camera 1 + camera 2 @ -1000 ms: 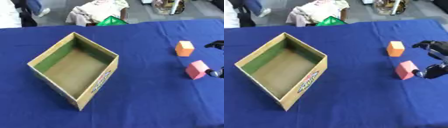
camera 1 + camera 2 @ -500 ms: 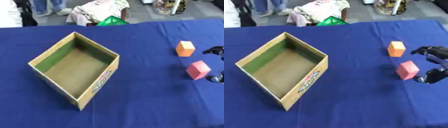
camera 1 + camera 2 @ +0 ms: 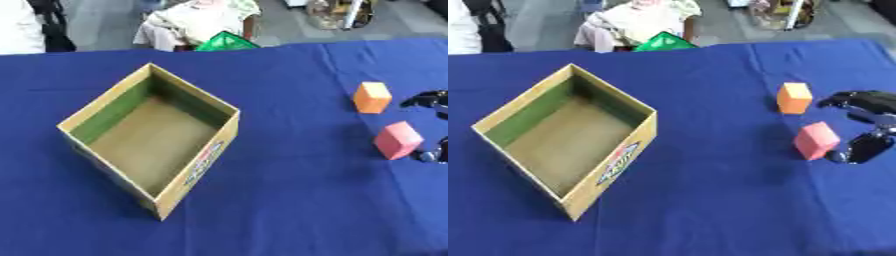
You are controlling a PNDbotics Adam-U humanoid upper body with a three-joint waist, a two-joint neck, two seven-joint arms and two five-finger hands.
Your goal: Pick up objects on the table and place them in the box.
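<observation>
We take the open cardboard box (image 3: 564,141), tan outside with a green inner wall and a printed label on one side, as our reference; it stands on the blue cloth-covered table (image 3: 710,210) with one corner turned toward us, and we see nothing inside it. To the right of the box, well apart from it, we find a small orange block (image 3: 794,97) lying on the cloth. Nearer to us than the orange block, and also well to the right of the box, we find a small pink block (image 3: 816,140) lying tilted on the cloth. The robot's black right hand (image 3: 866,125) enters from the right edge, on the far side of the two blocks from the box. Its fingers (image 3: 852,99) are spread apart from the thumb (image 3: 866,148); the fingers reach toward the orange block without touching it, and the thumb lies just beside the pink block. We cannot tell whether the thumb touches the pink block. Neither block is held.
</observation>
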